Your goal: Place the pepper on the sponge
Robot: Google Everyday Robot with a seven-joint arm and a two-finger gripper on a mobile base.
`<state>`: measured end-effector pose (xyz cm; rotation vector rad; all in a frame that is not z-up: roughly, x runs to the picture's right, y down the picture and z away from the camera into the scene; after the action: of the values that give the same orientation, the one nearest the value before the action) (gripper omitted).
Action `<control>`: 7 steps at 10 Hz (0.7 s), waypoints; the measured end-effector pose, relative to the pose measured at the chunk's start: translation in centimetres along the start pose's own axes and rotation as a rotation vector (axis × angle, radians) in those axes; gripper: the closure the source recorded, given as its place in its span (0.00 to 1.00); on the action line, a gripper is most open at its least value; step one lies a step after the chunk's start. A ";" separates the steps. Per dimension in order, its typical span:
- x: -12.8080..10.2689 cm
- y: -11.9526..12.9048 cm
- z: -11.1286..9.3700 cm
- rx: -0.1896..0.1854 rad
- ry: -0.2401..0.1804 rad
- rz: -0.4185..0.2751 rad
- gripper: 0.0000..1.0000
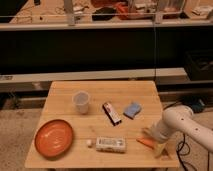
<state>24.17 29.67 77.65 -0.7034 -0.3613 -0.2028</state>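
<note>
The pepper (144,142), a small slender orange piece, lies on the wooden table (100,89) near its front right corner. My gripper (154,141) reaches in from the right on a white arm and is down at the pepper's right end. It is open, with one beige finger (148,132) behind the pepper and the other toward the table's front edge. The sponge (132,109), a light-blue squarish pad, rests on the table behind and slightly left of the pepper, apart from the gripper.
A clear plastic cup (81,102) stands left of centre. A dark bar (112,113) lies beside the sponge, a white bottle on its side near the front edge, and an orange plate (53,138) at front left. Dark shelving runs behind the table.
</note>
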 end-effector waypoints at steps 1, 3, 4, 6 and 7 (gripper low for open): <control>-0.1 -0.1 0.0 0.000 -0.001 -0.004 0.20; -0.1 -0.3 0.1 0.000 -0.006 -0.012 0.20; -0.1 -0.3 0.1 -0.001 -0.007 -0.013 0.20; -0.1 -0.2 0.2 -0.005 -0.010 -0.018 0.20; -0.1 -0.2 0.2 -0.005 -0.010 -0.020 0.20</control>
<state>23.97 29.63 77.85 -0.7059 -0.3780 -0.2191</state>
